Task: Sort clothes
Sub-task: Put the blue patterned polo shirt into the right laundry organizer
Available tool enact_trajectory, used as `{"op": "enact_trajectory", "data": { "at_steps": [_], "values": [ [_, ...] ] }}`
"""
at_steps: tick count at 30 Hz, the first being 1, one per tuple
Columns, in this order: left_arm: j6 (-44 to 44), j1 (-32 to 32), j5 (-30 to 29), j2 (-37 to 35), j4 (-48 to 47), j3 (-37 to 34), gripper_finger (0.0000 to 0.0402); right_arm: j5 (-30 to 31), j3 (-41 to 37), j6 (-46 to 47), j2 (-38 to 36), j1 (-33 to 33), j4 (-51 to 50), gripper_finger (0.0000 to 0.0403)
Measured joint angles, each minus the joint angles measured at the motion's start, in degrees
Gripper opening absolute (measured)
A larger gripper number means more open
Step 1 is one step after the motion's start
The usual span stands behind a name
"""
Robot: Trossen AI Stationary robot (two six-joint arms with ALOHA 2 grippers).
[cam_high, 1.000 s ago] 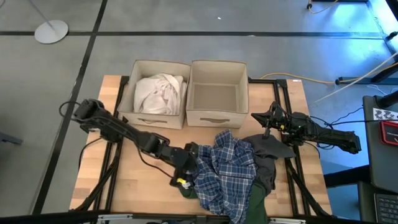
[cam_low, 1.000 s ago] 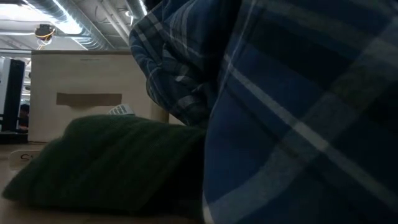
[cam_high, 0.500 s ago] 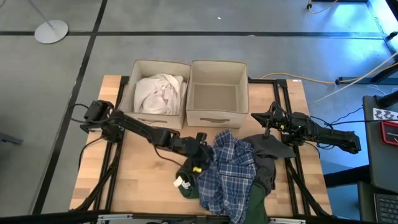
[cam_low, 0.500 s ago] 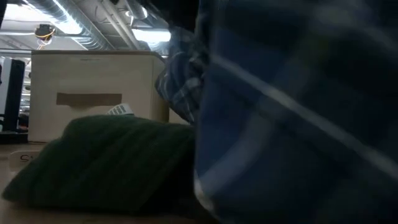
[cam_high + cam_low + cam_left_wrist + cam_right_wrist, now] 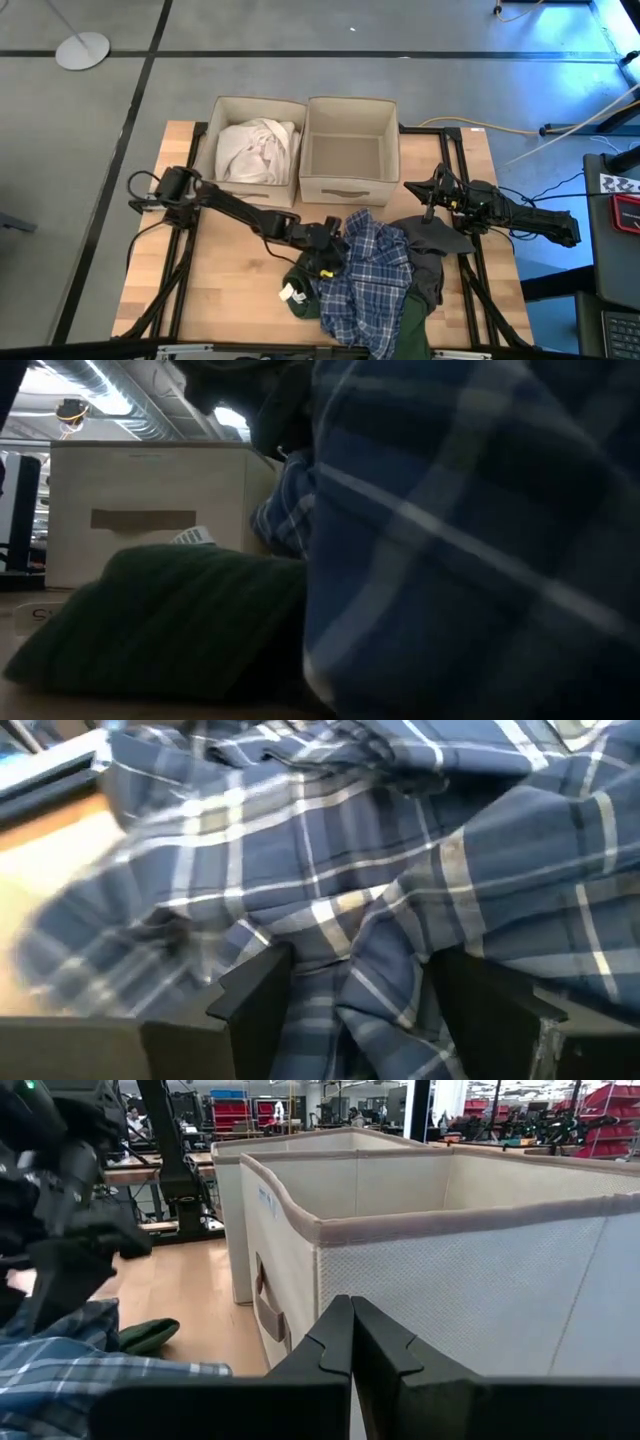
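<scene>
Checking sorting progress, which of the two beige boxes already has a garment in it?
The left fabric box, holding the white garment; the right fabric box beside it is empty.

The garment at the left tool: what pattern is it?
Blue-and-white plaid garment, clearest in the left wrist view.

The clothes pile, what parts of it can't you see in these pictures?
- Green garment: high view, mostly buried under the plaid shirt.
- Grey garment: high view, partly covered by the plaid shirt; missing from the low view, where the shirt fills the right half of the picture.
- Left gripper: wrist view, jaws open around plaid folds; whether they pinch cloth can't be told.
- Pile's near edge: high view, cut off by the picture's bottom.
</scene>
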Motion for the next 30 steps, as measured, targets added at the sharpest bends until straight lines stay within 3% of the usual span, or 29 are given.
{"op": "enact_trajectory", "data": {
  "at_steps": [4, 15, 20, 30],
  "values": [
    [-6.18, 1.26, 5.86, 2.67, 2.84, 0.0, 0.0231, 0.11, 0.02, -0.02, -0.01, 0.0, -0.01, 0.0005],
    [-8.84, 3.87, 5.35, 10.64, 8.24, 0.26, 0.0219, 0.13, 0.02, -0.02, 0.0, 0.0, -0.28, 0.0005],
    [-9.32, 3.9, 5.75, 11.84, 10.01, 0.24, 0.0164, 0.15, 0.02, -0.02, 0.0, 0.0, -0.33, 0.0005],
    [-9.34, 3.39, 7.16, 10.47, 11.34, -0.04, 0.0012, 0.15, 0.04, -0.02, 0.0, -0.02, -0.63, 0.0005]
  ]
}}
